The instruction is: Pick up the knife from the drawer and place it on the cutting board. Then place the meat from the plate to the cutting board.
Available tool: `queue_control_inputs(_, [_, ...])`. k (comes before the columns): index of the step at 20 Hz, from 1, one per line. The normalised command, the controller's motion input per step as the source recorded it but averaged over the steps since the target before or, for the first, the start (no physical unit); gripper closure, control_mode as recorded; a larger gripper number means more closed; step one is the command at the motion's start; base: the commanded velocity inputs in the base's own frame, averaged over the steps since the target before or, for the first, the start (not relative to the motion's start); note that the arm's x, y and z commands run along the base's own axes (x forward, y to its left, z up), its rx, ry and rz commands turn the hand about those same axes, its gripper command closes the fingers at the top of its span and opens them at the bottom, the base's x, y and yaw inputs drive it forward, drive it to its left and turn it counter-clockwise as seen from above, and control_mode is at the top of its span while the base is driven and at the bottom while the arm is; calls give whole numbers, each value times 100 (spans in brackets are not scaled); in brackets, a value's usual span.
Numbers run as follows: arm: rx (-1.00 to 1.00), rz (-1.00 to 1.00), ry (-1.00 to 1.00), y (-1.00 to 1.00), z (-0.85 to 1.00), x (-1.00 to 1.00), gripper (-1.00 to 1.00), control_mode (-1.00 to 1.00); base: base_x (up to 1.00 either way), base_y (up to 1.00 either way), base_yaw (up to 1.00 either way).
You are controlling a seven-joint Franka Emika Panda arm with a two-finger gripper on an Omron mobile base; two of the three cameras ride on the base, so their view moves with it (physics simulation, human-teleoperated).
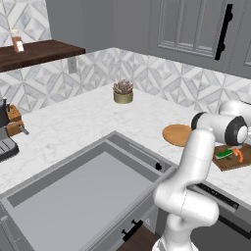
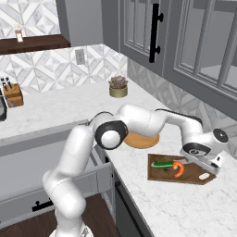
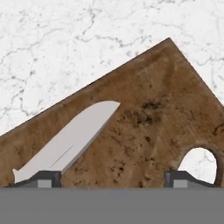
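The dark brown cutting board [image 2: 162,175] lies on the marble counter at the right. On it rest the knife [image 2: 162,164], with its green handle, and beside it the curved orange meat [image 2: 178,170]. Both also show on the cutting board [image 1: 243,162] in the left base view: the knife [image 1: 224,154] and the meat [image 1: 239,156]. My gripper [image 2: 203,169] hovers low over the board's right end, open and holding nothing. In the hand view the pale knife blade [image 3: 72,140] lies flat on the board [image 3: 153,118], with my gripper [image 3: 113,179] spread wide. The round tan plate [image 1: 176,135] sits bare left of the board. The grey drawer [image 1: 73,196] stands pulled out.
A potted succulent [image 1: 123,91] stands near the back wall. A knife block [image 2: 12,95] and a coffee machine [image 1: 5,139] sit at the far left. A dark wall shelf [image 1: 39,51] and grey upper cabinets [image 2: 152,32] hang above. The board has a round hole [image 3: 199,164] near one corner.
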Motion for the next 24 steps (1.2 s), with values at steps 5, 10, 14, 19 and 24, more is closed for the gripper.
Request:
queue_control_inputs(5, [0,-13,-2,46,7,-15,-100,-100,0,0,0])
queue_control_inputs(10, [0,-20,-2,23,20,-33,-100,-100,0,0,0])
queue_control_inputs(14, [-1,-22,-1,44,25,-26,-100,-100,0,0,0])
queue_control_inputs(19, [-3,-27,0,66,43,-23,-100,-100,0,0,0])
queue_control_inputs(24, [-5,-27,0,67,36,-24,-100,-100,0,0,0])
